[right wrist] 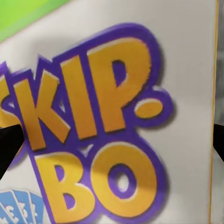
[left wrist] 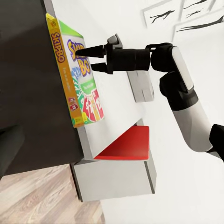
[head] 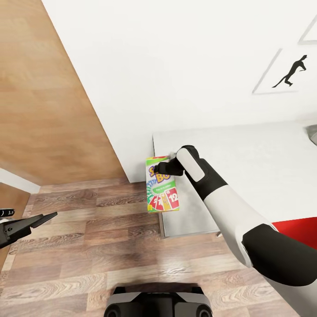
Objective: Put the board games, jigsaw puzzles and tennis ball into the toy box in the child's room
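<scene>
**Q:** Right jaws, what state?

**A:** My right gripper (left wrist: 89, 57) has its jaws spread and is gripping nothing. In my right wrist view one dark fingertip (right wrist: 8, 145) sits at the left margin and the other at the right margin, with the lettered face between them.

**Q:** Where's the thing?

**A:** The Skip-Bo box (head: 163, 184) lies flat, centre of the head frame, on the left edge of a pale surface (head: 246, 154), probably the table. Its left side seems to hang out over the wood floor (head: 88, 246). The box is straight ahead of my fingers, which point down at its printed top, at the logo half.

**Q:** Long axis?

**A:** It runs top to bottom in the head frame, along the surface's edge. My jaws are over its upper end, and the red card end is toward the frame's bottom.

**Q:** Which arm is nearer?

**A:** The right, by far. My left gripper (head: 52, 215) is at the lower left of the frame over the floor, well apart.

**Q:** Is the left one open?

**A:** I can't tell. It shows as one dark wedge, side-on.

**Q:** Anything hidden?

**A:** I can't make out whether my tips touch the lid. My gripper covers part of the box's upper end. The right wrist view is so close that the box's outline is cut off on most sides.
</scene>
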